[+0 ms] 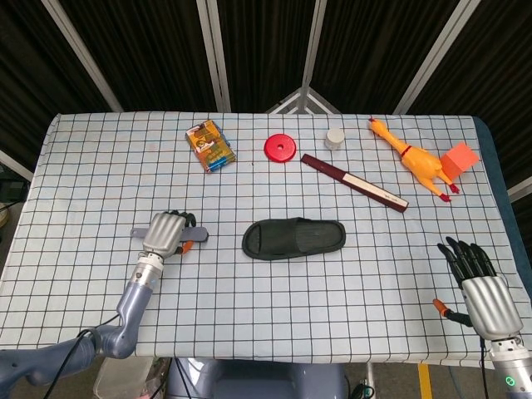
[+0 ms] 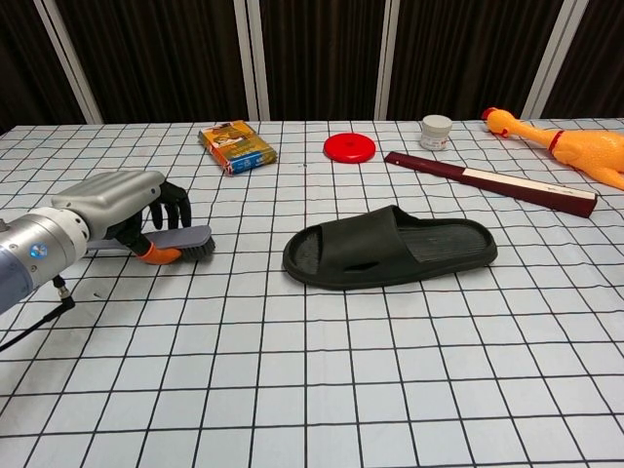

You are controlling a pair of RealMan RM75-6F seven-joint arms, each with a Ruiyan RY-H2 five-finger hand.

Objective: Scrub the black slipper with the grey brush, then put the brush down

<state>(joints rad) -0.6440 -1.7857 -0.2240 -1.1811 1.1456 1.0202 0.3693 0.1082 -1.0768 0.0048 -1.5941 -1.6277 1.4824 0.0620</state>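
Note:
The black slipper (image 1: 293, 238) (image 2: 390, 248) lies flat near the middle of the table, toe end to the left. To its left, the grey brush (image 1: 190, 239) (image 2: 184, 239) lies bristles down on the cloth. My left hand (image 1: 165, 233) (image 2: 115, 200) is closing on the brush handle. Its fingers are curling down onto the brush, and the orange-tipped thumb sits beside the near edge. My right hand (image 1: 482, 291) hovers at the front right corner with its fingers spread and nothing in them. It shows only in the head view.
Along the back stand a yellow snack box (image 1: 209, 146), a red disc (image 1: 281, 148), a small white jar (image 1: 334, 137) and a dark red folded fan (image 1: 354, 182). A rubber chicken (image 1: 413, 158) and an orange block (image 1: 459, 159) lie at the back right.

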